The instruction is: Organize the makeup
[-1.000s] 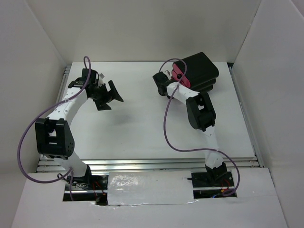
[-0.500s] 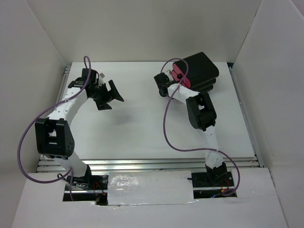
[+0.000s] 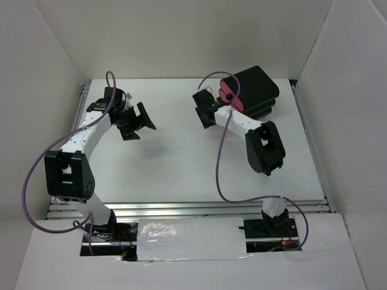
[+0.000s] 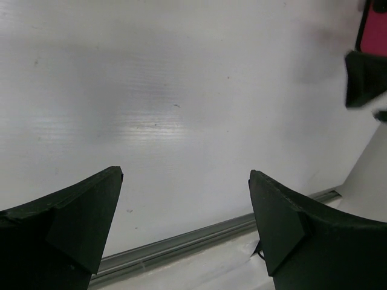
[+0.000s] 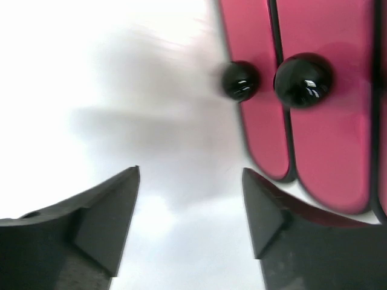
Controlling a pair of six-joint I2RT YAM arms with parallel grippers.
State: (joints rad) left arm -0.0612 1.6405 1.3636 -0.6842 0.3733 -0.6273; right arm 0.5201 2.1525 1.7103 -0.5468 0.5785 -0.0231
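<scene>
No makeup shows in any view; it is hidden or out of sight. My left gripper [image 3: 140, 123] [image 4: 184, 175] hovers open over the bare white table at the back left, with nothing between its fingers. Just left of the black box with pink drawer fronts [image 3: 256, 88], my right gripper [image 3: 205, 112] [image 5: 190, 172] stands open and empty. In the right wrist view two pink drawer fronts [image 5: 326, 133] lie flush side by side, each with a round black knob [image 5: 240, 80], a little beyond and to the right of the fingertips.
White walls enclose the table [image 3: 175, 157] at the back and both sides. An aluminium rail [image 4: 181, 244] runs along the table edge. The right gripper's dark body [image 4: 364, 78] and a strip of pink [image 4: 373, 30] show at the right edge of the left wrist view.
My right gripper has gone from shut to open and drawn slightly left of the drawer fronts; its elbow has swung right. The left arm has not moved.
</scene>
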